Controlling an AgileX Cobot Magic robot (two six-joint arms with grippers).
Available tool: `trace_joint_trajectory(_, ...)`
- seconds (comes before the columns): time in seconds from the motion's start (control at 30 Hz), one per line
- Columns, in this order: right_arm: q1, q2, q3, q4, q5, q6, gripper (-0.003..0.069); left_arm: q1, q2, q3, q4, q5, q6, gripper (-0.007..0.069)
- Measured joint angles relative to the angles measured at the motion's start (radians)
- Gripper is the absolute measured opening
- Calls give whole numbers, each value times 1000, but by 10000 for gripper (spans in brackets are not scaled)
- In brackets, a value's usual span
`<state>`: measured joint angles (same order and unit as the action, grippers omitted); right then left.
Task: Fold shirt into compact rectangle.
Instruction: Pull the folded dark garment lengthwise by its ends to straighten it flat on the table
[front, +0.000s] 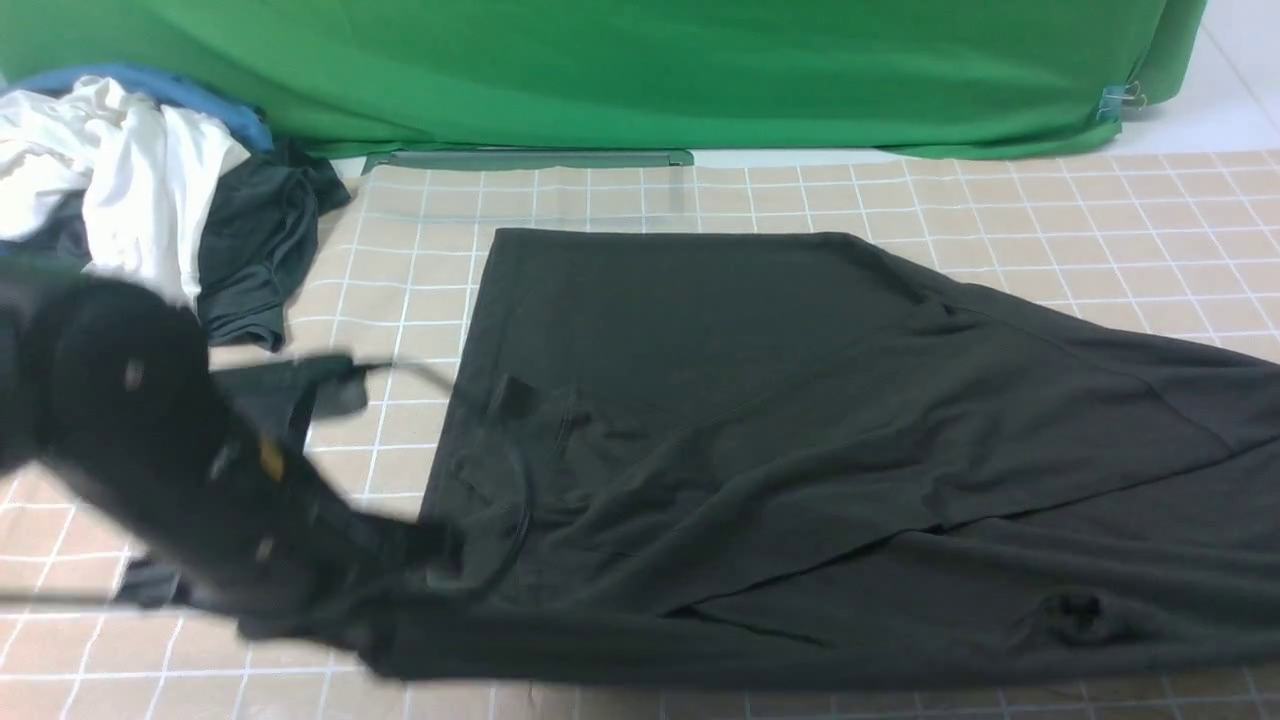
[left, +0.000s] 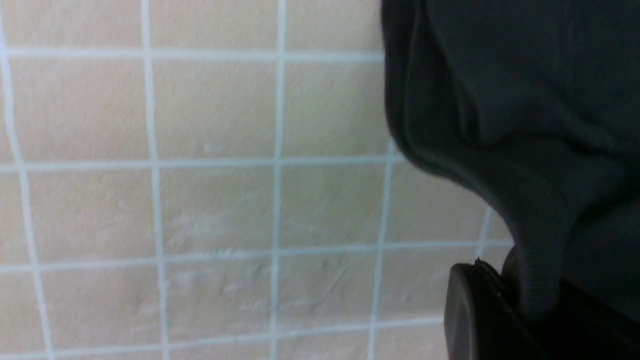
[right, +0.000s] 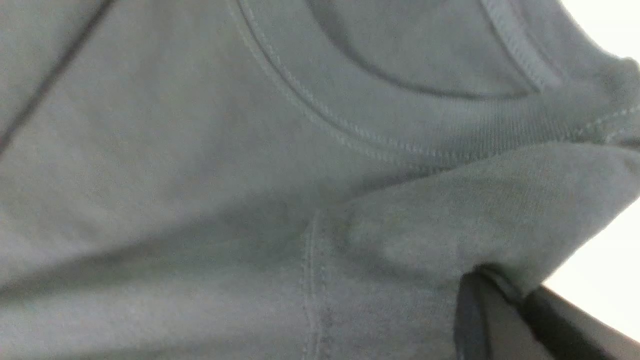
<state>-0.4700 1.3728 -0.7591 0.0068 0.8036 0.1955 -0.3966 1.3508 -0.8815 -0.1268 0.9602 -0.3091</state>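
The shirt (front: 800, 420) lies spread over the gridded mat (front: 1100, 230), filling the middle and right of the front view and running off the right edge. Its long axis goes left to right. One straight edge runs along the bottom of the frame, and the far edge is straight at upper centre.

The left gripper (front: 425, 560) sits at the shirt's lower-left corner, so from that hand the whole garment stretches away to the right. In its wrist view the left gripper (left: 505, 300) is pressed together on a fold of the dark cloth, with bare mat beside it. I'd judge that any fold has to carry this corner rightward or away from the near edge.

The right gripper (right: 500, 310) is clamped on cloth too, with the ribbed neckline just beside it. That arm doesn't show in the front view at all, so I can't say where along the shirt it holds. That makes the left arm the only one I can place.

The left arm is a dark blur at lower left and hides part of the corner. The shirt's right end is cut off. No chest print is visible, and black on black makes the layers hard to sort. A white garment (front: 130, 170) and a grey garment (front: 255, 250) are heaped at upper left, well apart from the shirt.
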Motion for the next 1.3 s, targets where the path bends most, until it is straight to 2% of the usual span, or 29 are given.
trace_joint_trajectory(0.3,0,104,-176,-7,-23,24,38,99,232,-322,-65,-73,41,31)
trace_joint_trajectory(0.57,6,234,-302,1,-30,30,38,114,441,-561,-78,-66,63,31)
trace_joint_trajectory(0.77,49,329,-432,5,-50,34,38,165,571,-744,-129,-56,93,31)
trace_joint_trajectory(0.97,110,409,-520,2,-112,55,38,193,665,-835,-136,-83,109,31)
trace_joint_trajectory(1.3,154,538,-532,-7,-290,60,38,210,779,-842,-141,-281,113,31)
